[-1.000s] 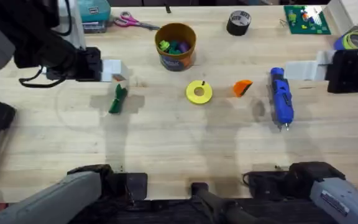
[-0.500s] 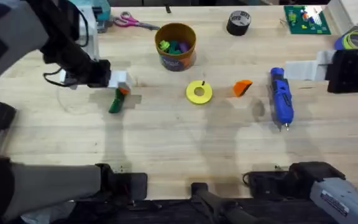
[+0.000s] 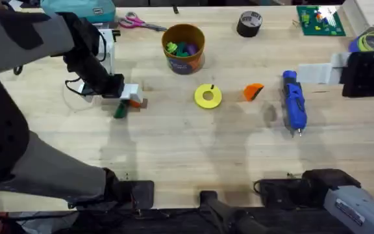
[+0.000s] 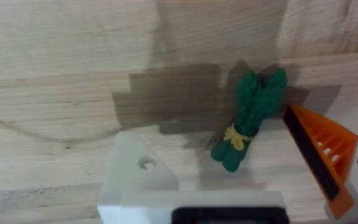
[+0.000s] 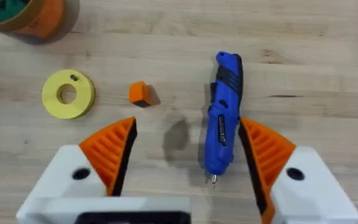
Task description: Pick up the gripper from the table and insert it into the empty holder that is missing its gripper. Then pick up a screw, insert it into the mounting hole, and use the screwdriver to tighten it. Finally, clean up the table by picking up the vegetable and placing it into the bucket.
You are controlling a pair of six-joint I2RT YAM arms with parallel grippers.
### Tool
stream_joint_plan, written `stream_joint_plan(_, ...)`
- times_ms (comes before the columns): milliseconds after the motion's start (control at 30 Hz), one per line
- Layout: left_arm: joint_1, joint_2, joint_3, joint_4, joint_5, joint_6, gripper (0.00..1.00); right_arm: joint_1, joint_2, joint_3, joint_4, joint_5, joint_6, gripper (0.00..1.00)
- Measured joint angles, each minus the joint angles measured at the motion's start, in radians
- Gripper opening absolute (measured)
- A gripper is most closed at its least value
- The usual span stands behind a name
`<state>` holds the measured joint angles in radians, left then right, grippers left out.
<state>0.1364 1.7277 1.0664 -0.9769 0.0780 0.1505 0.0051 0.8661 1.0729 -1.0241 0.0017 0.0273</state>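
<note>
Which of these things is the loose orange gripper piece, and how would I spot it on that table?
Start at the yellow-orange bucket near the table's far edge, then come forward to the yellow ring-shaped disc. The gripper piece lies just right of that disc, before the blue screwdriver. It is a small orange wedge lying free, joined to no white block.
</note>
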Motion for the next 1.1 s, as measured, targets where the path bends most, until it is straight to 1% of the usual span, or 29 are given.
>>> stream_joint_plan(67, 0.0, 0.0, 0.0, 0.0, 0.001, 0.0, 0.983, 0.0, 0.0, 0.0, 0.001, 0.0, 0.0, 0.996)
stream_joint_plan(167, 0.0, 0.0, 0.0, -0.001, 0.011, 0.002, 0.876, 0.0, 0.0, 0.0, 0.001, 0.0, 0.0, 0.996)
stream_joint_plan(200, -0.002, 0.0, 0.0, -0.002, 0.017, 0.006, 0.788, 0.0, 0.0, 0.0, 0.0, 0.0, 0.0, 0.996)
stream_joint_plan(233, -0.003, 0.0, 0.0, -0.002, 0.025, 0.006, 0.663, 0.0, 0.0, 0.0, 0.0, 0.0, 0.0, 0.996)
stream_joint_plan(267, -0.005, 0.0, 0.0, -0.003, 0.035, 0.007, 0.509, 0.0, 0.0, 0.0, 0.001, 0.0, 0.0, 0.996)
stream_joint_plan(333, -0.008, -0.001, 0.0, -0.004, 0.059, 0.009, 0.254, 0.0, 0.0, 0.0, 0.0, 0.0, 0.0, 0.996)
stream_joint_plan(367, -0.01, -0.002, 0.002, -0.006, 0.07, 0.01, 0.106, 0.0, 0.0, 0.0, 0.001, 0.0, 0.0, 0.996)
stream_joint_plan(400, -0.011, -0.002, 0.003, -0.007, 0.077, 0.013, 0.032, 0.0, 0.0, 0.0, 0.001, 0.0, 0.0, 0.996)
stream_joint_plan(467, -0.013, -0.003, 0.003, -0.008, 0.083, 0.014, 0.005, 0.0, 0.0, 0.0, 0.001, 0.0, 0.0, 0.996)
stream_joint_plan(833, -0.013, -0.001, 0.009, -0.017, 0.082, 0.013, 0.004, 0.0, 0.0, 0.0, 0.0, 0.0, 0.0, 0.996)
stream_joint_plan(933, -0.009, 0.007, 0.032, -0.045, 0.059, 0.012, 0.004, 0.0, 0.0, 0.0, 0.001, 0.0, 0.0, 0.996)
stream_joint_plan(1100, -0.006, -0.006, 0.097, -0.092, 0.053, 0.01, 0.004, 0.0, 0.0, 0.0, 0.001, 0.0, 0.0, 0.996)
